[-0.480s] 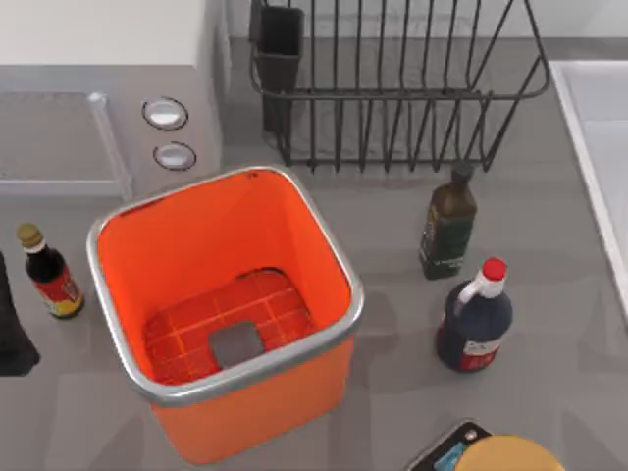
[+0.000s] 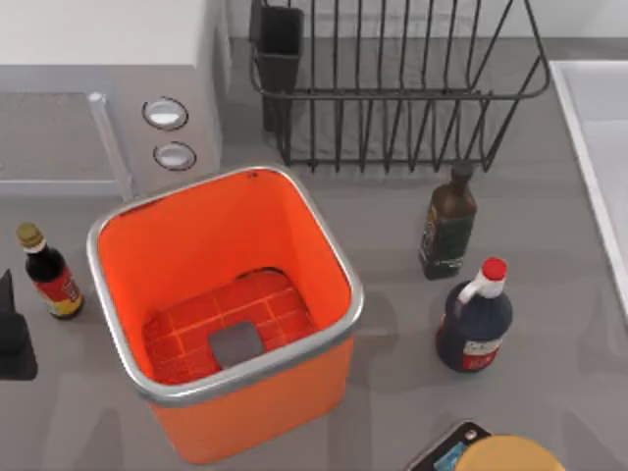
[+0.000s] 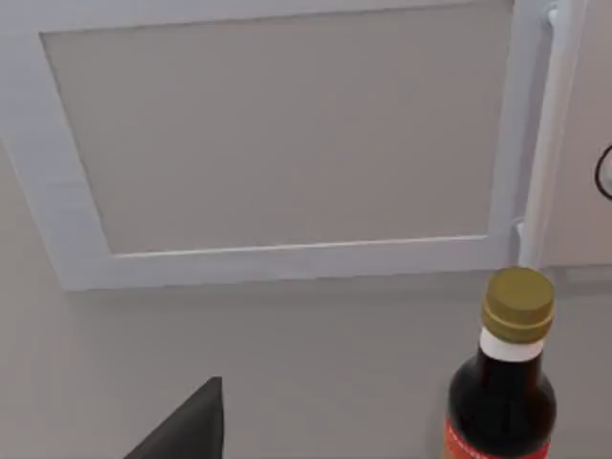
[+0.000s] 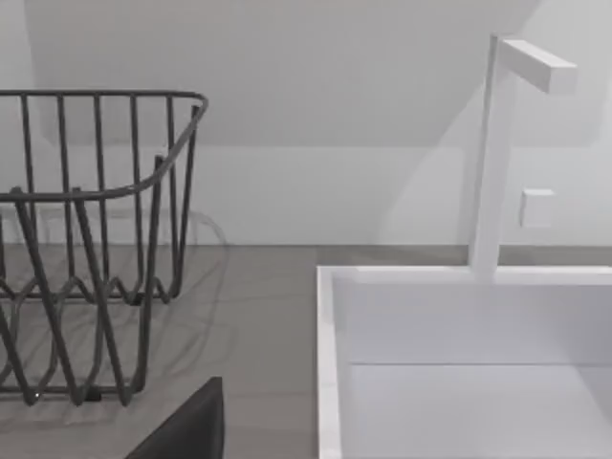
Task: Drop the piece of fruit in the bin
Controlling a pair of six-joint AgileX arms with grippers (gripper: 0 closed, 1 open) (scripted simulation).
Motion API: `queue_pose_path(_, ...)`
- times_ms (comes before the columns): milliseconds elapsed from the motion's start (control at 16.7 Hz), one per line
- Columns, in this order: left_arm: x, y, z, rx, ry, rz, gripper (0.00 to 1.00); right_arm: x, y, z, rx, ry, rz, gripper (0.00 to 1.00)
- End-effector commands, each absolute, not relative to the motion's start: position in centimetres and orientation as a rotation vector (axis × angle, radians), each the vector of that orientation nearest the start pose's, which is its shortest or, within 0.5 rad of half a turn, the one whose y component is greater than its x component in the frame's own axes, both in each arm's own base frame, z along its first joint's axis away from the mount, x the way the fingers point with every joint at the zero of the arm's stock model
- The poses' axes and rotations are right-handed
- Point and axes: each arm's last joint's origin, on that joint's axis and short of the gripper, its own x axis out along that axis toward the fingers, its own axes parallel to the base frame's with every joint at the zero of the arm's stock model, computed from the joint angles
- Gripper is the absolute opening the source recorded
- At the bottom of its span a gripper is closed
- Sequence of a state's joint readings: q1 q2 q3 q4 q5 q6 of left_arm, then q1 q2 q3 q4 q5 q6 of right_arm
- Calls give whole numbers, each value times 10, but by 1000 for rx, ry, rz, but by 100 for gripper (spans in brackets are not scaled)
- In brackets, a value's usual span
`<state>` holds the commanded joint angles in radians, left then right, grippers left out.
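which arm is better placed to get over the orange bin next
Left, probably. The left arm sits at the table's left edge by the small bottle, right beside the bin. The right wrist view faces the wire rack and sink, farther to the right.

The bin [image 2: 228,312] is a large square orange plastic container with rounded corners and a silver metal rim. It stands upright on the grey bench, turned slightly askew, in the left-centre and lower part of the top view. Its mouth is open upward. The inner walls are plain orange, and the floor is a grid of orange squares with a grey square set toward its lower edge. No red ball lies on the visible floor of the bin.
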<state>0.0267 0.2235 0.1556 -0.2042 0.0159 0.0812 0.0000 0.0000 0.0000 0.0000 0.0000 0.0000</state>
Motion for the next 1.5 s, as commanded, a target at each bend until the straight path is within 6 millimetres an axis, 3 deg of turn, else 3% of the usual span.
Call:
queue_pose_path(300, 146, 16, 199, 157, 761, 39, 100, 106, -1, 160, 0, 0, 0, 100)
queue_pose_path(660, 239, 46, 197, 196, 1335, -57, 100, 106, -1, 160, 0, 0, 0, 100)
queue_pose_path(960, 304, 76, 183, 180, 1528, -135, 100, 106, -1, 160, 0, 0, 0, 100)
queue_pose_path(1140, 320, 88, 177, 163, 1574, -145, 100, 106, -1, 160, 0, 0, 0, 100)
queue_pose_path(1500, 321, 87, 176, 165, 1577, -147, 100, 106, -1, 160, 0, 0, 0, 100)
